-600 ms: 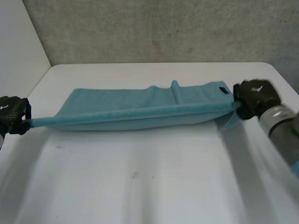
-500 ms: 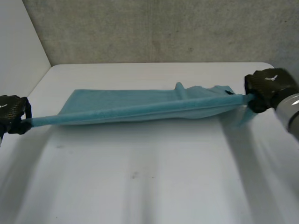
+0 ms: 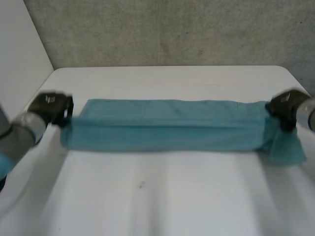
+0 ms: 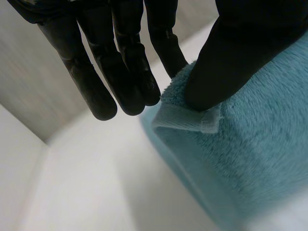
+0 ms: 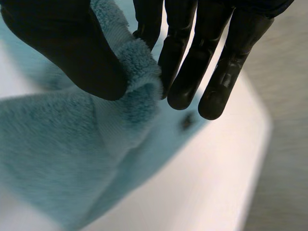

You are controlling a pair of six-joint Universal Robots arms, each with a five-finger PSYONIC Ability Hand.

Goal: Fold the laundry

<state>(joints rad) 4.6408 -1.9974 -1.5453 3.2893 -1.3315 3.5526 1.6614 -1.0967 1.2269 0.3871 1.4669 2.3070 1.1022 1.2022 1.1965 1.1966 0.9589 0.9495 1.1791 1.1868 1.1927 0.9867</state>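
White table (image 3: 157,196) before a grey wall (image 3: 162,29). A teal towel (image 3: 167,125) lies across it as a long folded band, its long axis running side to side. The left hand (image 3: 51,105) pinches the band's left end corner, thumb against fingers. The right hand (image 3: 284,105) likewise pinches the right end, equally near.

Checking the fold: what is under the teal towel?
White table, seen all round the teal towel, which stretches between the left hand and right hand, each pinching one end. The table beneath it and anything between its layers are covered.
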